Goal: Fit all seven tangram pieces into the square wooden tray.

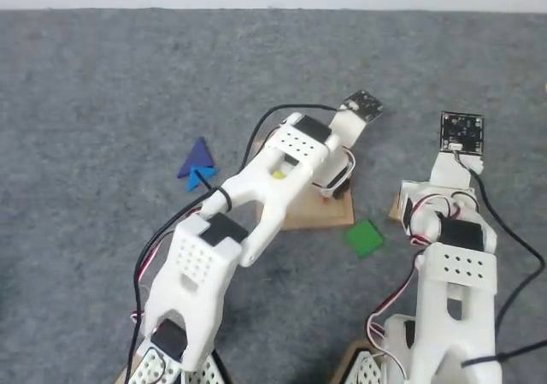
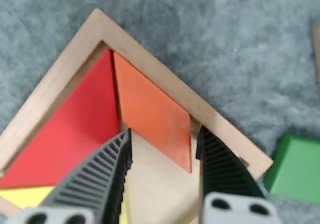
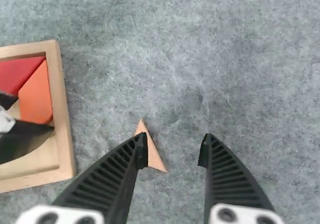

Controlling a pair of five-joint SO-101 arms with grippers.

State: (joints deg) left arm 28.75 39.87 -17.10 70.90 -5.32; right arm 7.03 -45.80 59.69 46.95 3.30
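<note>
Left gripper hangs open above the tray, where the orange piece lies flat against the red piece. Right gripper, open too, hovers over a tan triangle on the carpet near the tray. I judge the job in hand is the left gripper's: placing the orange piece in the tray.

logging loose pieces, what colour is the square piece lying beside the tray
The square piece is green, shown best in the high view.

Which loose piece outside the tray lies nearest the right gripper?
The small peach triangle, lying right beside one finger of the open right gripper. The green square and the blue pieces lie farther off.
</note>
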